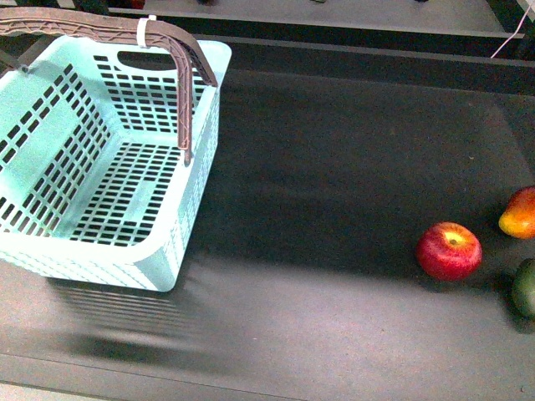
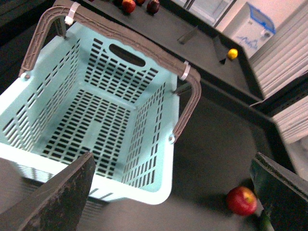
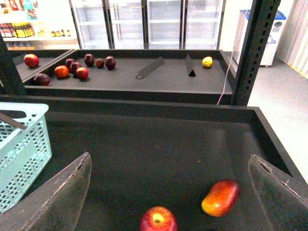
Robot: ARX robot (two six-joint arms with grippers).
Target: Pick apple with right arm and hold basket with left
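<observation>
The apple [image 1: 450, 251] sits on the dark desk [image 1: 334, 167] at the lower right of the front view, well apart from the basket [image 1: 171, 251] at upper left. The right jaws stand wide open and empty, with the apple showing between them. The left jaws gape equally wide before the basket, gripping nothing.

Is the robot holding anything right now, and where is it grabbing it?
Nothing. The left fingers and right fingers are open and empty; neither touches the basket or the apple.

Bare table [image 1: 334, 159] between basket [image 1: 100, 261] and apple [image 1: 449, 250], orange-red fruit [image 1: 520, 214] and green fruit [image 1: 526, 287] close on apple's right
</observation>
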